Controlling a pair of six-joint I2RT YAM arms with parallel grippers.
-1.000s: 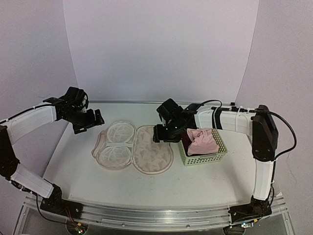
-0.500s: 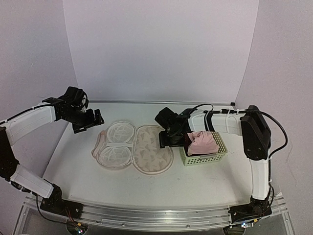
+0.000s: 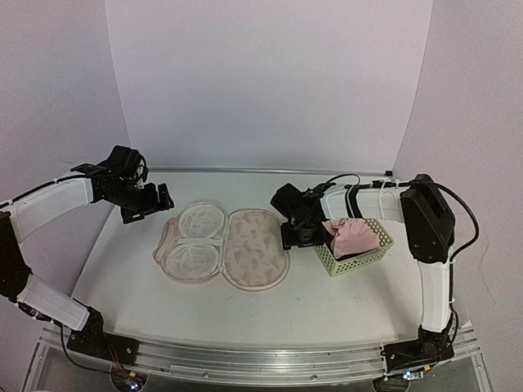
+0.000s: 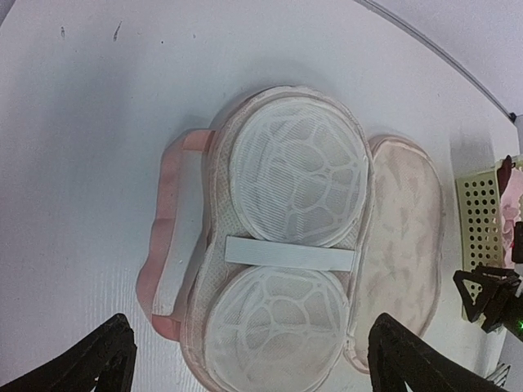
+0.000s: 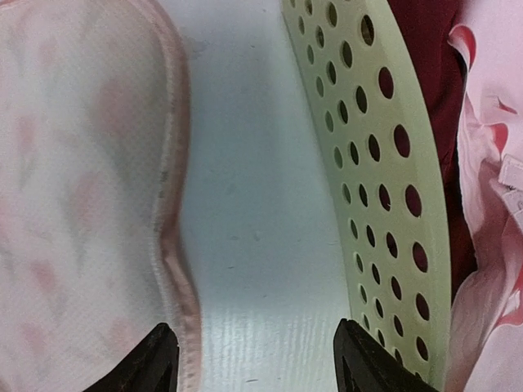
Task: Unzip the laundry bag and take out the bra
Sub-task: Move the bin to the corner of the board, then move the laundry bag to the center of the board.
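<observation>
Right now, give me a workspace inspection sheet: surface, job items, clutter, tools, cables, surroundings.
Surface: white table, few small dark marks.
Job's things: oval cream printed fabric laundry bag unzipped, lying open flat, two white mesh domes inside; pink garment, likely the bra, in the pale green perforated plastic basket.
Clutter: basket stands right of the bag, not touching; dark red cloth inside.
Tools: right tool open, low between bag and basket; left tool open, raised rear-left of bag.
Cables: black cable loops off right arm's elbow.
Surroundings: plain pale walls; metal rail at near edge.
</observation>
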